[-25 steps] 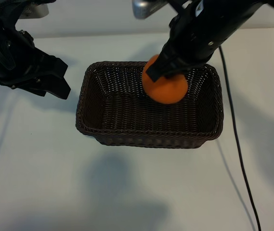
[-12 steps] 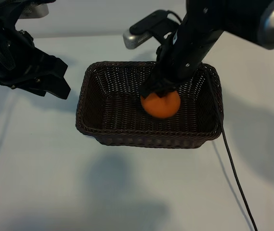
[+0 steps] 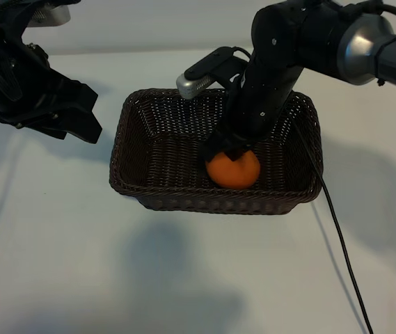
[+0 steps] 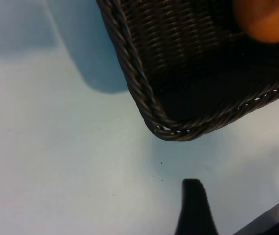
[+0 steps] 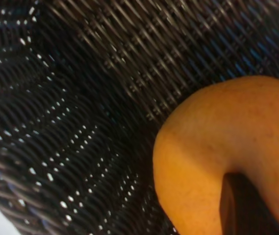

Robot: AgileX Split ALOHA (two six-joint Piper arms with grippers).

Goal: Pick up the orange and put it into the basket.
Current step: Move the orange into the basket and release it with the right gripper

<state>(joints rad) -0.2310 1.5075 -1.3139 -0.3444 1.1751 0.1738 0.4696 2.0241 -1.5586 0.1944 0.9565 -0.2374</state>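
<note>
Now we note the orange (image 3: 233,169) low inside the basket (image 3: 124,149), near its front wall, the right gripper (image 3: 225,147) with jaws pinching its top. Judged soft, light, prone to rolling. Left gripper (image 3: 79,115) idles beside the basket, jaws spread.

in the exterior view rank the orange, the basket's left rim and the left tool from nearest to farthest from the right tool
1. orange, gripped by the right tool, inside the basket.
2. basket's left rim, across the basket.
3. left tool, outside the basket, at the view's left.
</note>
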